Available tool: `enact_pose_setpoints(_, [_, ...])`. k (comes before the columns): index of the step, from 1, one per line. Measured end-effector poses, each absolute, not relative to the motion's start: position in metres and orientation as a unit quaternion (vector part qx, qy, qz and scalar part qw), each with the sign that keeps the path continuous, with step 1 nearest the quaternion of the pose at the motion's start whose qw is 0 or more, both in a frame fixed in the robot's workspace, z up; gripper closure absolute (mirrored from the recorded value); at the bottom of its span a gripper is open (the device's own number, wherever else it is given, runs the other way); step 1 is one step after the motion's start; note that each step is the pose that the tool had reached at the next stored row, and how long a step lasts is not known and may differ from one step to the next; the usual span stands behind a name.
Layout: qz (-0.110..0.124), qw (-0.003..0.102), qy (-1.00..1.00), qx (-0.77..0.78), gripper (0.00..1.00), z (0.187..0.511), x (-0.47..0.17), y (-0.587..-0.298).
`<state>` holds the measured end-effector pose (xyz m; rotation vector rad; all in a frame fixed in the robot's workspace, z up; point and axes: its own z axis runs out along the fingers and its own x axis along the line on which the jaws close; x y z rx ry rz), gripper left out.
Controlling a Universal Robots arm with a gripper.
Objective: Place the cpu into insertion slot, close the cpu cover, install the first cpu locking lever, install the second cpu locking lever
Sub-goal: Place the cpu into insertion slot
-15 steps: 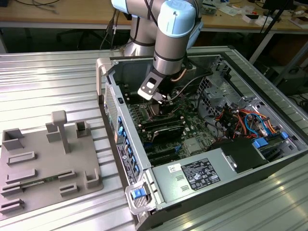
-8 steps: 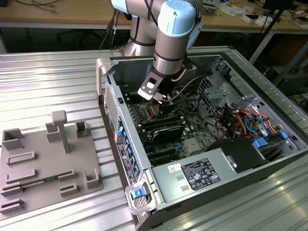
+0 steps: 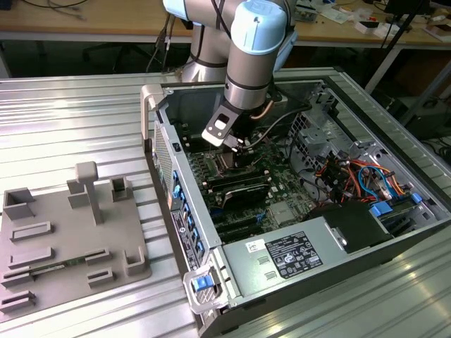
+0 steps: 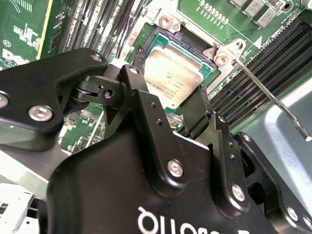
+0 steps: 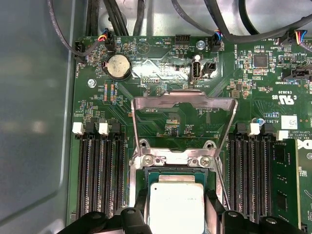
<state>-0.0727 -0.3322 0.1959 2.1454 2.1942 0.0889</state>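
The cpu (image 4: 171, 78) shows its silver-grey top between my two black fingers (image 4: 138, 73), and it sits level over the insertion slot (image 4: 163, 38) in the green board. My gripper (image 4: 170, 78) straddles it with a finger against each side edge. In the first wrist view the cpu (image 5: 175, 207) lies within the slot's rim (image 5: 173, 170), the gripper (image 5: 176, 200) around it. The cpu cover (image 5: 183, 101) stands swung open beyond the slot. A thin locking lever (image 4: 273, 97) sticks up beside the slot. The exterior view has the gripper (image 3: 236, 148) low inside the computer case.
Long black memory slots (image 5: 100, 175) flank the socket on both sides, with a memory card (image 5: 285, 185) fitted further out. Cables (image 3: 352, 176) and a power supply (image 3: 292, 253) fill the open case (image 3: 151, 105). A grey fixture plate (image 3: 70, 239) lies on the metal table.
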Motion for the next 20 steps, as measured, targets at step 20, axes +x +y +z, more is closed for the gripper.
enact_pose_setpoints(20, [0.029, 0.036, 0.713, 0.699, 0.39, 0.1959, -0.072, -0.3322])
